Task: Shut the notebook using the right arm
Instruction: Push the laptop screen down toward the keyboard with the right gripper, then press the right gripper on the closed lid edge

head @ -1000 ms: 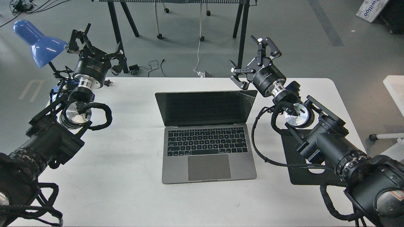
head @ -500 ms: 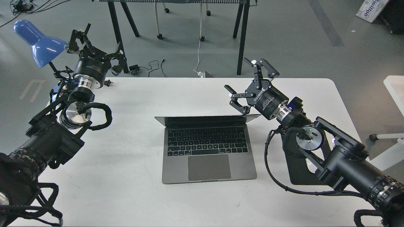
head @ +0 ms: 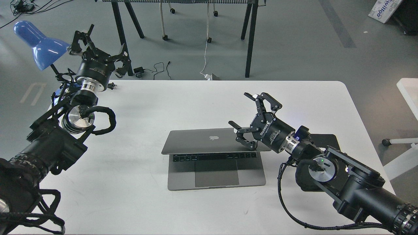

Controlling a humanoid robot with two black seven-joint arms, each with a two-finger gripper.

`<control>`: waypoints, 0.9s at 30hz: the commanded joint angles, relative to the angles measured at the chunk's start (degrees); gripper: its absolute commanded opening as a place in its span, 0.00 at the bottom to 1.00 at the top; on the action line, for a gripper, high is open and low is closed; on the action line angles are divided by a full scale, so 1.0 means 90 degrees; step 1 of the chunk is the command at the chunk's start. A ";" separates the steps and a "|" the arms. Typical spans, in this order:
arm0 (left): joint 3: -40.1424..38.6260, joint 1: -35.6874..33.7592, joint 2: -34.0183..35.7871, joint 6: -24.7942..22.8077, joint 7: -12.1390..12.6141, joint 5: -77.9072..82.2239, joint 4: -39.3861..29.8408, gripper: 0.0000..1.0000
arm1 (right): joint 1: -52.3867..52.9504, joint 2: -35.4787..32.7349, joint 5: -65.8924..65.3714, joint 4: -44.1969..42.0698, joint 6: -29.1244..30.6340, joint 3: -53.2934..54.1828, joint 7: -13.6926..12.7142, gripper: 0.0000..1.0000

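The space-grey notebook (head: 209,153) lies at the middle of the white table (head: 147,104). Its lid, with the apple logo (head: 214,137), is tilted far forward over the keyboard, so only the lowest key row and the trackpad (head: 216,173) show. My right gripper (head: 249,119) is open and its lower finger (head: 243,140) rests on the right part of the lid. My left gripper (head: 98,44) is held up at the far left corner of the table, next to the blue lamp (head: 40,44), with its fingers spread and empty.
A black mouse pad (head: 321,140) lies right of the notebook, mostly under my right arm. Black table legs (head: 251,39), chair casters and cables are on the floor behind the table. A second white table (head: 408,89) edge shows at far right.
My right gripper has moved down and toward me, pushing the lid from open upright, past vertical, to partway down over the keyboard. The left arm has not moved.
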 commanded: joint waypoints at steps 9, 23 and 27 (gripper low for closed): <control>0.0000 -0.0001 0.0000 0.0000 0.0001 0.0009 0.0000 1.00 | -0.0366 -0.0138 -0.0393 -0.0062 -0.0118 -0.0812 0.0011 1.00; 0.0000 -0.0001 0.0000 0.0000 0.0001 0.0000 0.0000 1.00 | -0.0396 -0.0119 -0.0756 -0.0345 -0.0431 -0.0930 0.0030 1.00; -0.0010 -0.0001 0.0000 0.0000 -0.0009 0.0000 0.0000 1.00 | -0.0396 -0.0119 -0.0873 -0.0345 -0.0431 -0.0920 0.0030 1.00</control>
